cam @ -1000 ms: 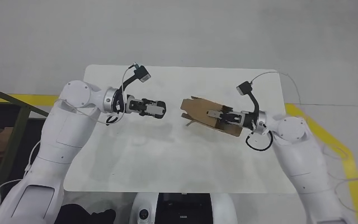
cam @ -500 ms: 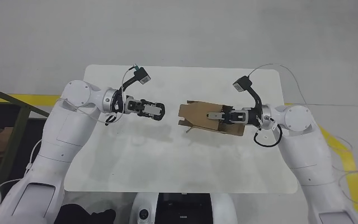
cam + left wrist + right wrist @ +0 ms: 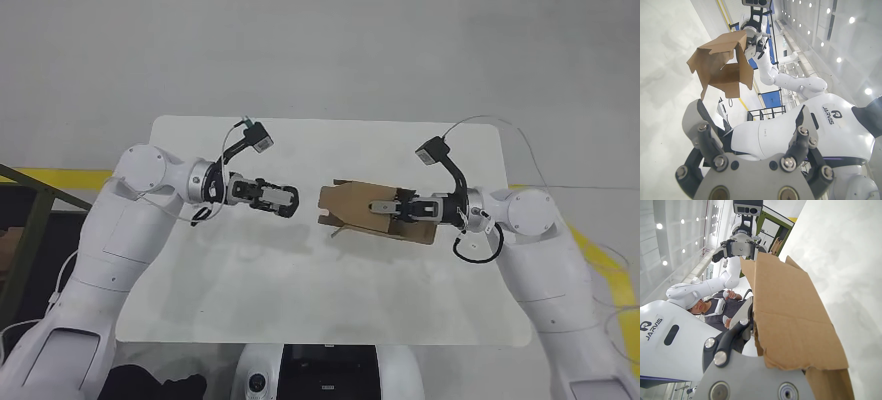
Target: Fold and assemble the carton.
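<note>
Cardboard carton [image 3: 365,208] hangs over the middle of the table [image 3: 300,290], a little toward the right arm's side, and it seems lifted off the surface. The right fingers [image 3: 383,207] are closed on one wall at its far end. One finger lies flat against the cardboard and the other is hidden behind it. The long axis of the carton runs along the line between the two arms. Its open mouth, with loose unfolded flaps, looks straight at the left fingers [image 3: 288,196]. These are spread wide and hold nothing, and they stand near the mouth but apart from it. I judge that the left arm is the free one to work on the flaps, and it should come in straight along this axis.
</note>
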`<move>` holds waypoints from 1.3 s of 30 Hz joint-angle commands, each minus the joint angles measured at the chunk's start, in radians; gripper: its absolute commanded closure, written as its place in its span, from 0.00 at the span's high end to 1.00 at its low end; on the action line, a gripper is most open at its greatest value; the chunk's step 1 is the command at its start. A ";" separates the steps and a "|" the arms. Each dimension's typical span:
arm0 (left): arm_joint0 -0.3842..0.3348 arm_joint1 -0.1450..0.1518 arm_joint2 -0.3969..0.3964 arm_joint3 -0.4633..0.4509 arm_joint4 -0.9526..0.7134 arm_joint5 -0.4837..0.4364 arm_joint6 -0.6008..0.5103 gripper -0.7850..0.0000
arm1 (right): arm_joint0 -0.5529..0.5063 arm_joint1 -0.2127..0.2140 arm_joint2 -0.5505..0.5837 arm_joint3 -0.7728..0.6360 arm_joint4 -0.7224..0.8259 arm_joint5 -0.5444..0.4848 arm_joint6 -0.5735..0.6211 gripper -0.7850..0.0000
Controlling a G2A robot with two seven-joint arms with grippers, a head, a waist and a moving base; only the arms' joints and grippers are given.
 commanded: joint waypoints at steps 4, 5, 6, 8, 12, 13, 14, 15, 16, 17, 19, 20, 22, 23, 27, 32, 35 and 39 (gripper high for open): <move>-0.039 -0.011 0.049 0.022 -0.056 0.058 -0.055 1.00 | 0.010 0.001 -0.010 0.025 0.011 0.007 0.006 0.00; -0.047 -0.014 0.060 0.026 -0.055 0.065 -0.061 1.00 | 0.014 0.001 -0.013 0.032 0.014 0.007 0.008 0.00; -0.054 -0.016 0.071 0.029 -0.059 0.077 -0.068 1.00 | 0.019 0.001 -0.016 0.040 0.017 0.007 0.010 0.00; -0.068 -0.020 0.092 0.034 -0.067 0.093 -0.068 1.00 | 0.028 0.000 -0.023 0.054 0.022 0.006 0.012 0.00; -0.101 -0.026 0.133 0.051 -0.079 0.113 -0.068 1.00 | 0.045 -0.002 -0.040 0.075 0.032 0.000 0.024 0.00; -0.110 -0.029 0.143 0.061 -0.079 0.115 -0.068 1.00 | 0.049 -0.002 -0.046 0.078 0.035 -0.002 0.028 0.00; -0.120 -0.032 0.152 0.070 -0.081 0.114 -0.067 1.00 | 0.053 -0.003 -0.050 0.080 0.036 -0.005 0.031 0.00; -0.130 -0.036 0.163 0.079 -0.078 0.115 -0.064 1.00 | 0.056 -0.004 -0.055 0.082 0.040 -0.008 0.035 0.00; -0.140 -0.040 0.176 0.091 -0.073 0.120 -0.060 1.00 | 0.058 -0.004 -0.059 0.084 0.044 -0.011 0.038 0.00; -0.153 -0.044 0.187 0.101 -0.064 0.122 -0.047 1.00 | 0.060 -0.004 -0.062 0.086 0.047 -0.013 0.040 0.00; -0.172 -0.054 0.214 0.116 -0.063 0.123 -0.039 1.00 | 0.063 -0.005 -0.069 0.087 0.049 -0.015 0.044 0.00; -0.182 -0.059 0.224 0.125 -0.066 0.123 -0.036 1.00 | 0.064 -0.005 -0.073 0.086 0.048 -0.016 0.046 0.00; -0.202 -0.068 0.242 0.145 -0.073 0.121 -0.032 1.00 | 0.065 -0.005 -0.080 0.087 0.050 -0.017 0.047 0.00; -0.211 -0.073 0.250 0.154 -0.080 0.121 -0.031 1.00 | 0.065 -0.005 -0.083 0.086 0.051 -0.018 0.048 0.00; -0.242 -0.088 0.276 0.185 -0.096 0.111 -0.027 1.00 | 0.067 -0.007 -0.098 0.086 0.053 -0.019 0.047 0.00; -0.264 -0.098 0.284 0.211 -0.072 0.084 0.003 1.00 | 0.071 -0.007 -0.111 0.088 0.060 -0.021 0.050 0.00; -0.264 -0.098 0.281 0.206 -0.040 0.073 0.031 1.00 | 0.071 -0.007 -0.121 0.083 0.057 -0.020 0.058 0.00; -0.262 -0.099 0.277 0.197 -0.033 0.073 0.039 1.00 | 0.072 -0.009 -0.145 0.068 0.047 -0.014 0.064 0.00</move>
